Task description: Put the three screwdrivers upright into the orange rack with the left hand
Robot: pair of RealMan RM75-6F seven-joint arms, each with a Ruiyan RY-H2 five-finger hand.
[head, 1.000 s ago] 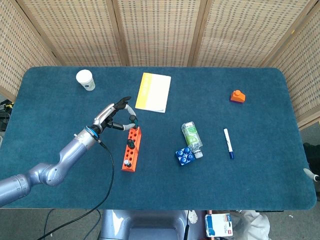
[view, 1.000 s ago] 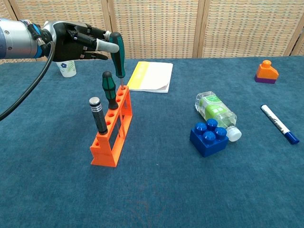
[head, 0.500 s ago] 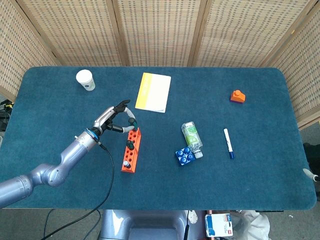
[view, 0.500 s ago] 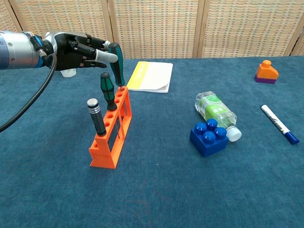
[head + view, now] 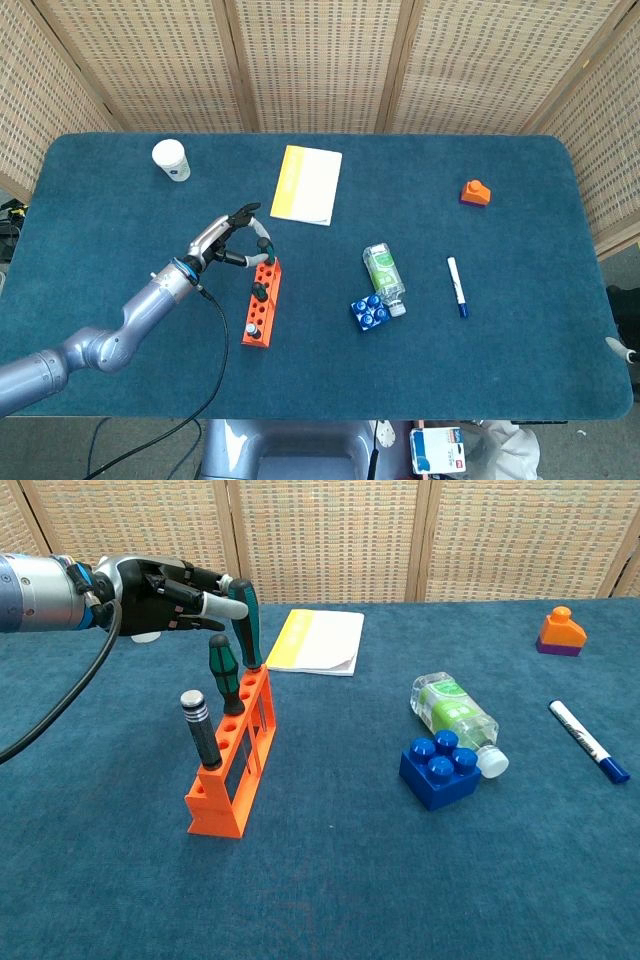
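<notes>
The big blue cloth surface (image 5: 330, 880) holds everything. The silver robot arm's black left hand (image 5: 160, 585) reaches in from the left. Its fingers (image 5: 222, 607) pinch the top of a green-handled screwdriver (image 5: 247, 620) near the far end of the long orange plastic rack (image 5: 232, 765).

A second ago this screwdriver hung higher, with its metal tip showing over the rack. Now it has come down and the tip is inside a far hole. The rack has also slid a little toward the left. So I think the last screwdriver is almost in, and the hand only needs to let go gently.

Two more already stand upright in the rack: a shorter green-handled screwdriver (image 5: 223, 670) just beside the held one, and a black-and-silver-handled screwdriver (image 5: 201, 725) nearer the front.

Only a bit of the right hand can be seen, at the right edge of the head view.
</notes>
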